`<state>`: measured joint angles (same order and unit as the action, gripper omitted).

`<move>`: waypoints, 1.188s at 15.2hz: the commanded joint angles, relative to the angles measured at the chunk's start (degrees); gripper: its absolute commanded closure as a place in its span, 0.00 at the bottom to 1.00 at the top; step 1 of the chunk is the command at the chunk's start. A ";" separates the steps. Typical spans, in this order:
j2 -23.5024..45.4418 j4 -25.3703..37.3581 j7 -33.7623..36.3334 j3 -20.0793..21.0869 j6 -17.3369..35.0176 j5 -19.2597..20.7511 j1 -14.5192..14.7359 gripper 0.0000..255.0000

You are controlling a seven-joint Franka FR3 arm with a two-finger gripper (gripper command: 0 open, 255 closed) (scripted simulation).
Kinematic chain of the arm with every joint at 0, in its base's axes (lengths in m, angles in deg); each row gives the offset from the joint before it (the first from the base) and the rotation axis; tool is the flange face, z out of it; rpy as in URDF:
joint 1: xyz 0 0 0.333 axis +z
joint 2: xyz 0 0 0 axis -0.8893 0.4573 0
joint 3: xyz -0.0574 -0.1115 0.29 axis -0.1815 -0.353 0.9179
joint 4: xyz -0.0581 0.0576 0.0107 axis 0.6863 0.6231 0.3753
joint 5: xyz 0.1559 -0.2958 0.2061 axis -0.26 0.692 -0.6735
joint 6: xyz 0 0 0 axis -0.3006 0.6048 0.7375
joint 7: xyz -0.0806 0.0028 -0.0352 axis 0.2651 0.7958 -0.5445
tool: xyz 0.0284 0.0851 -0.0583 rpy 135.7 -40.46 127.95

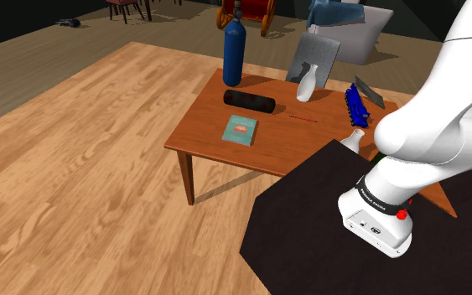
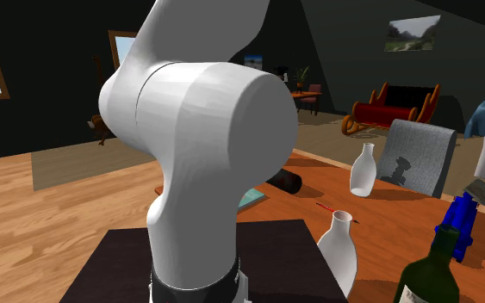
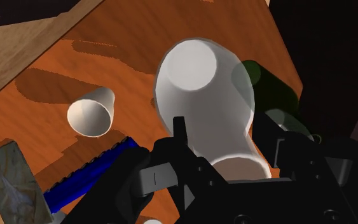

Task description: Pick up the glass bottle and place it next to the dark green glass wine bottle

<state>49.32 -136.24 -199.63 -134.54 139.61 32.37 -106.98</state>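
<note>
A white, slightly see-through bottle (image 2: 338, 251) stands upright near the table edge by my stand, its neck free. Just beside it is the dark green wine bottle (image 2: 431, 274). In the shoulder view the white bottle (image 1: 353, 140) peeks out from behind my arm. In the wrist view my gripper (image 3: 229, 132) is open, its black fingers (image 3: 180, 135) apart. The white bottle (image 3: 199, 102) lies beyond the fingers, untouched. The green bottle (image 3: 274, 97) is right behind it.
On the brown table (image 1: 217, 126) stand a second white bottle (image 1: 307, 81), a tall blue bottle (image 1: 233, 52), a black cylinder (image 1: 249, 101), a teal book (image 1: 241, 129) and a blue object (image 1: 356, 104). My dark stand (image 1: 326, 226) adjoins the table.
</note>
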 commanded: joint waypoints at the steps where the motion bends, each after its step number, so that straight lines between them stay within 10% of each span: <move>1: 0.55 -0.86 -0.57 0.46 1.15 -0.67 -0.29 1.00; 18: 6.83 -5.99 -5.56 6.14 9.91 -7.68 -3.93 1.00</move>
<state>55.84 -141.89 -204.86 -128.71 148.98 25.11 -110.74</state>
